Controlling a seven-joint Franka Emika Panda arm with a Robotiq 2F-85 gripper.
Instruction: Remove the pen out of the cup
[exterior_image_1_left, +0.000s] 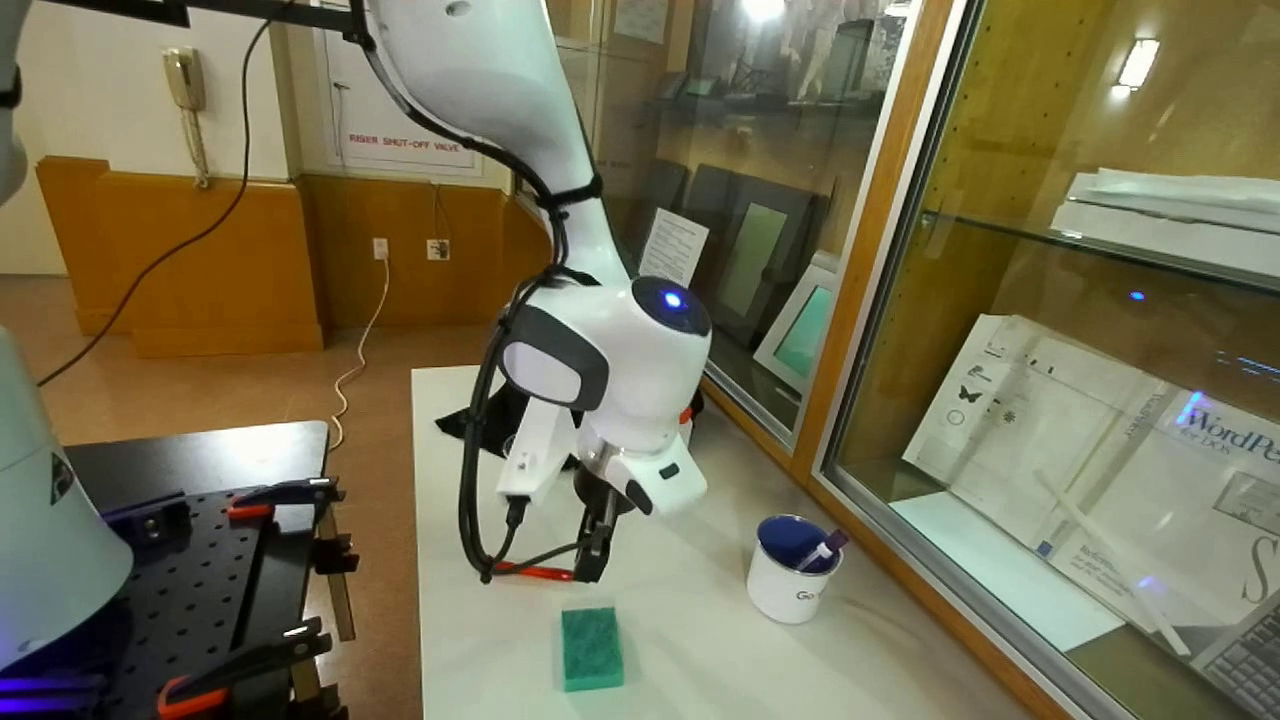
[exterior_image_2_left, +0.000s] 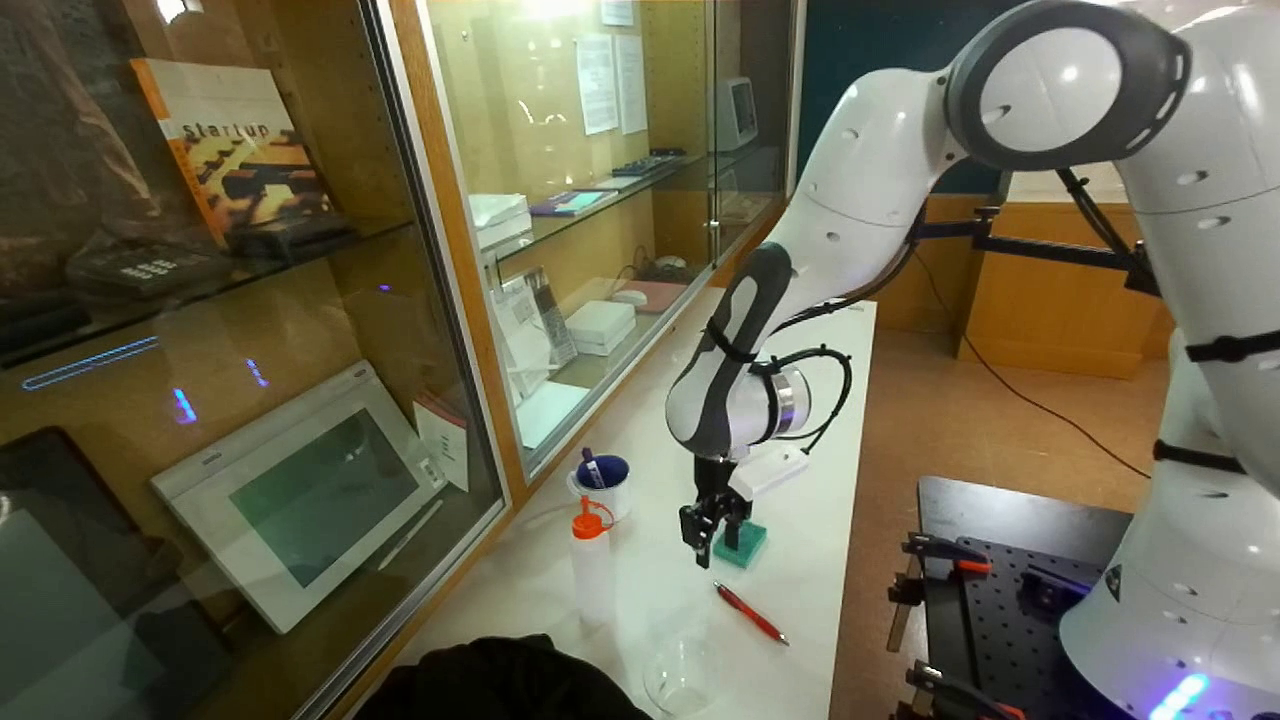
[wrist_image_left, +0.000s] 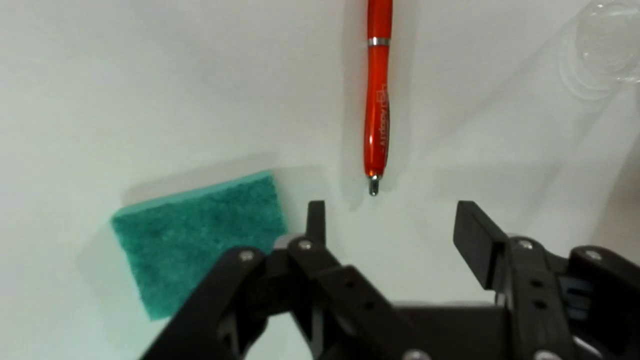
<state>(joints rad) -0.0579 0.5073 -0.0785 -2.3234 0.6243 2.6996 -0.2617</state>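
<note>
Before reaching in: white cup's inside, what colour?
White cup's inside: dark blue, clearest in an exterior view.

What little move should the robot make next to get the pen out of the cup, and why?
I'd probably swing the open black gripper toward the white, blue-lined cup: a slim purple marker leans in it, likely the pen meant. The gripper holds nothing and hangs away from the cup, near the green rectangular sponge; the slender red pen lies on the white table.

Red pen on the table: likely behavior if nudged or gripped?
The red pen may roll if nudged, looking slim and rounded. It's probably stiff, given its straight shape, and perhaps slippery, judging by its glossy highlights.
</note>
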